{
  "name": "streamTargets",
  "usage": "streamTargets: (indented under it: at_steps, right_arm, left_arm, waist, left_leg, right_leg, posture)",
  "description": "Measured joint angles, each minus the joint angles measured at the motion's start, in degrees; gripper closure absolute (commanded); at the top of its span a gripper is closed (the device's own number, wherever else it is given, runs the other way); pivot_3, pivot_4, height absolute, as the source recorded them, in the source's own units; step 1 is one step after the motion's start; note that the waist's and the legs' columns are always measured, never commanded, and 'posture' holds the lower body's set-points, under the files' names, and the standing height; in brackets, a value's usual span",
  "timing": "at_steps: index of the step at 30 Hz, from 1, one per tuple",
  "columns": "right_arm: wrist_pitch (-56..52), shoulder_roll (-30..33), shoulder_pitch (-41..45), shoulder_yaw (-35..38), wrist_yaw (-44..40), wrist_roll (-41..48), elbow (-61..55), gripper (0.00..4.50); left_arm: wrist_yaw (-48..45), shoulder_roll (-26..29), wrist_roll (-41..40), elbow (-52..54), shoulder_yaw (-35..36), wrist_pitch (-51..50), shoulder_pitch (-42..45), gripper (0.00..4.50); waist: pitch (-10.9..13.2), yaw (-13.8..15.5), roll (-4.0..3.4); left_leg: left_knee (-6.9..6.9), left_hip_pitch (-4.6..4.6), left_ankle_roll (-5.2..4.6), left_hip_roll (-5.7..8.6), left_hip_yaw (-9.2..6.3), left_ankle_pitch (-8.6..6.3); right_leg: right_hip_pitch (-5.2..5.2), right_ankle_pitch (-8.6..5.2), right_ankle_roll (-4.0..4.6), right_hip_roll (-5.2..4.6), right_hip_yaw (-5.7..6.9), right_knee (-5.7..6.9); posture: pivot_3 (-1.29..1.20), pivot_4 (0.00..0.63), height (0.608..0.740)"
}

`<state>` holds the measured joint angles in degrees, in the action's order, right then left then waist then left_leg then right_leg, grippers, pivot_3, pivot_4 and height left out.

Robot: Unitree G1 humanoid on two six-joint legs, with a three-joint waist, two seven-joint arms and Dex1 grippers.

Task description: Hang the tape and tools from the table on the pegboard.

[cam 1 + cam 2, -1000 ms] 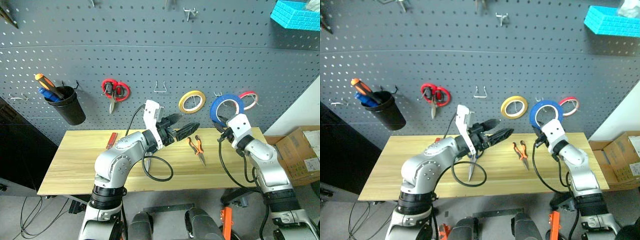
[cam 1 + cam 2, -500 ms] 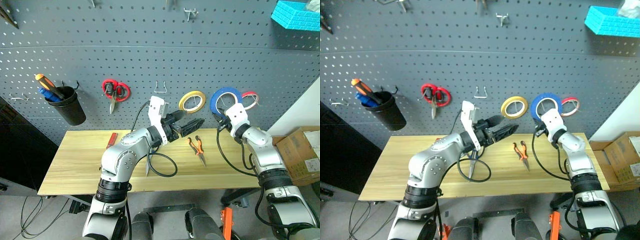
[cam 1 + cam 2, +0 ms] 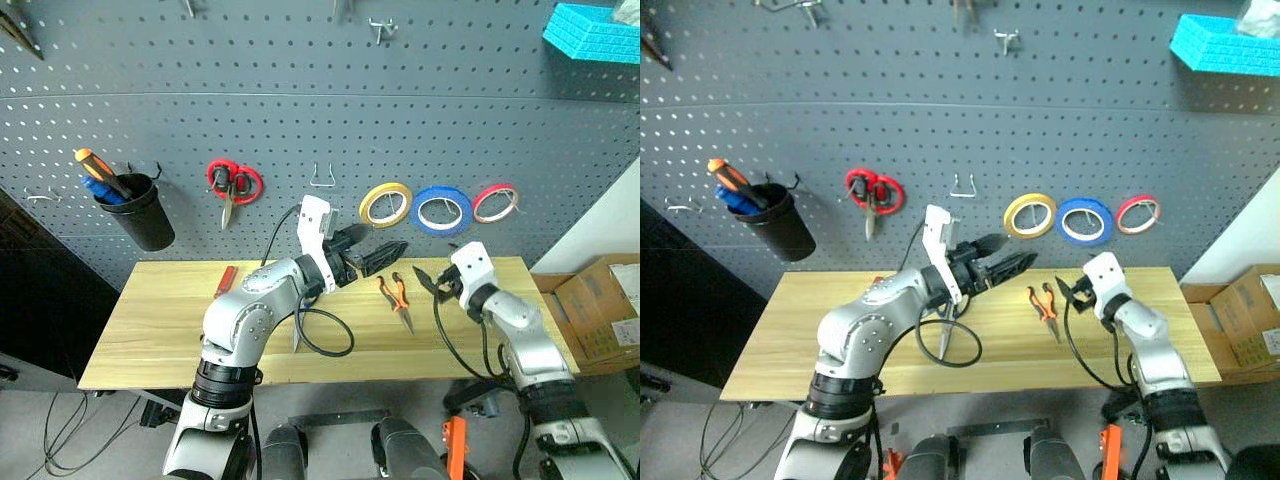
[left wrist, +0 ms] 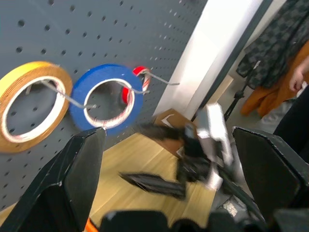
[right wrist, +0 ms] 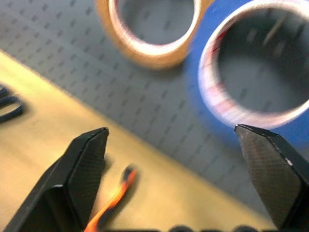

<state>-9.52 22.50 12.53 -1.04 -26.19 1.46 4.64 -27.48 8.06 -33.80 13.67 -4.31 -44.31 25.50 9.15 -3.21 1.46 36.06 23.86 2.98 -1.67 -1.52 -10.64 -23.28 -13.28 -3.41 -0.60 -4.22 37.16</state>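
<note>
Eye views: blue tape (image 3: 441,211) hangs on a pegboard (image 3: 300,110) hook, between the yellow roll (image 3: 385,203) and the red roll (image 3: 496,203), so that part of the job looks done. Pliers (image 3: 395,298) lie flat on the surface (image 3: 150,320), below the yellow roll, not yet hung. Scissors (image 3: 945,335) lie on the surface too, mostly under the left arm and its cable, only the blade end clear. A free hook (image 3: 320,178) sits left of the yellow roll; probably meant for one of the tools. Red-handled scissors (image 3: 230,185) and a black cup (image 3: 135,210) hang further left of the yellow roll. Right hand (image 3: 432,282) is empty, fingers wide, well above the surface just right of the pliers and below the blue tape, pointing toward the pliers. Left hand (image 3: 385,255) is empty, fingers wide, held level above the surface, just left of and above the pliers, arm bent across the body.

Left wrist view: wide black fingers (image 4: 79,169) frame the blue tape (image 4: 104,99) on its hook, yellow roll beside it, red roll behind it. The right hand (image 4: 159,157) shows below the tape, blurred, spread.

Right wrist view: fingers (image 5: 87,154) wide apart, nothing between them; blue tape (image 5: 251,82) and yellow roll (image 5: 149,34) ahead on the pegboard, an orange pliers handle (image 5: 113,195) low on the surface. Pliers likely next.
</note>
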Motion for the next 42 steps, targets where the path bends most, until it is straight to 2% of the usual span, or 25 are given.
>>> streamTargets:
  at_steps: [3, 6, 10, 14, 20, 22, 27, 32, 38, 41, 42]
  right_arm:
    - [-8.90, -0.03, -5.43, -0.36, 0.59, 0.09, -8.47, 0.05]
    - [-23.38, -1.41, -6.05, -1.39, 1.12, 1.70, -14.59, 0.05]
    - [-38.44, -5.49, 2.52, -3.33, 1.58, 4.34, -12.96, 0.05]
    - [-45.57, -9.80, 13.21, -2.83, 4.21, 4.55, -1.75, 0.05]
    - [-46.07, -12.46, 22.20, -2.16, 6.96, 4.33, 16.24, 0.05]
    - [-45.70, -12.46, 23.76, -1.99, 7.47, 4.32, 19.01, 0.05]
    - [-40.54, -10.88, 26.60, -2.46, 8.50, 2.37, 27.35, 0.05]
    - [-38.17, -9.84, 27.50, -2.55, 8.70, 1.37, 30.10, 0.05]
    - [-37.79, -9.65, 27.72, -3.55, 7.38, 0.40, 30.44, 0.05]
    - [-37.93, -9.64, 27.77, -4.08, 6.89, -0.13, 30.39, 0.63]
    - [-37.95, -9.65, 27.80, -4.24, 6.87, -0.24, 30.40, 1.00]
  left_arm:
    - [1.80, 0.55, 1.41, 0.19, -0.59, -0.10, -4.18, 0.00]
    - [4.53, 1.02, 3.41, 1.79, -2.03, -0.58, -10.81, 0.00]
    - [7.11, 2.44, 6.14, 1.77, -3.12, -1.50, -17.07, 0.00]
    - [8.39, 3.81, 9.19, 0.78, -2.68, -0.15, -19.90, 0.00]
    - [10.61, 2.16, 10.26, 0.10, -2.25, -0.01, -20.47, 0.00]
    - [10.79, 1.92, 10.24, 0.70, -2.01, -0.16, -20.67, 0.00]
    - [11.80, 1.75, 9.25, 5.51, -1.10, -2.10, -22.54, 0.00]
    - [11.56, 1.18, 6.75, 7.91, -0.72, -4.60, -23.43, 0.00]
    - [11.60, 0.51, 4.67, 9.14, -1.00, -6.67, -23.21, 0.00]
    - [11.59, 0.60, 4.27, 9.92, -0.96, -7.26, -23.21, 0.00]
    - [11.59, 0.66, 4.07, 10.21, -0.93, -7.55, -23.21, 0.00]
  waist:
    - [-0.10, -0.15, -0.09]
    - [-0.09, -0.52, -0.10]
    - [0.49, -0.52, 0.13]
    - [1.30, 0.05, 0.27]
    - [2.68, 1.49, 0.12]
    - [2.96, 1.68, 0.11]
    - [4.51, 1.75, 0.05]
    - [5.96, 1.68, 0.03]
    - [6.38, 1.61, 0.02]
    - [6.41, 1.60, 0.06]
    - [6.43, 1.60, 0.08]
  left_leg:
    - [0.01, -0.09, 0.00, -0.03, 0.01, 0.00]
    - [0.03, -0.24, -0.02, -0.05, 0.05, 0.01]
    - [0.04, -0.41, -0.04, -0.05, -0.01, 0.02]
    - [0.01, -0.44, -0.04, -0.06, -0.13, 0.02]
    - [-0.03, 0.09, -0.19, -0.03, 0.03, 0.11]
    - [-0.07, 0.32, -0.29, -0.01, 0.01, -0.06]
    - [-0.12, 0.43, -0.59, -0.01, -0.08, -0.46]
    - [-0.09, 0.54, -0.58, -0.01, -0.06, -0.48]
    - [-0.03, 0.51, -0.58, -0.02, -0.07, -0.47]
    - [-0.04, 0.51, -0.58, -0.03, -0.08, -0.47]
    - [-0.04, 0.51, -0.58, -0.03, -0.07, -0.47]
  right_leg:
    - [0.00, -0.04, 0.07, 0.02, -0.01, 0.09]
    - [0.04, -0.18, 0.39, 0.03, -0.12, 0.17]
    - [0.01, -0.07, 0.61, 0.05, -0.10, 0.29]
    - [0.00, -0.04, 0.67, 0.04, -0.01, 0.20]
    - [-0.10, -0.06, 0.62, -0.05, 0.02, -0.09]
    - [-0.28, -0.10, 0.26, -0.05, 0.04, -0.08]
    - [-0.33, -0.23, 0.35, -0.07, 0.12, -0.08]
    - [-0.43, -0.37, 0.14, -0.09, 0.11, -0.10]
    - [-0.42, -0.42, 0.05, -0.08, 0.11, -0.07]
    - [-0.42, -0.43, 0.07, -0.08, 0.11, -0.09]
    - [-0.42, -0.44, 0.07, -0.08, 0.11, -0.10]
  posture:
    - [-0.02, 0.127, 0.740]
    - [-0.01, 0.151, 0.740]
    - [0.02, 0.196, 0.740]
    - [0.05, 0.230, 0.740]
    - [0.09, 0.262, 0.740]
    - [0.10, 0.277, 0.740]
    - [0.11, 0.307, 0.740]
    - [0.11, 0.326, 0.740]
    - [0.11, 0.329, 0.740]
    - [0.11, 0.330, 0.740]
    - [0.11, 0.330, 0.740]
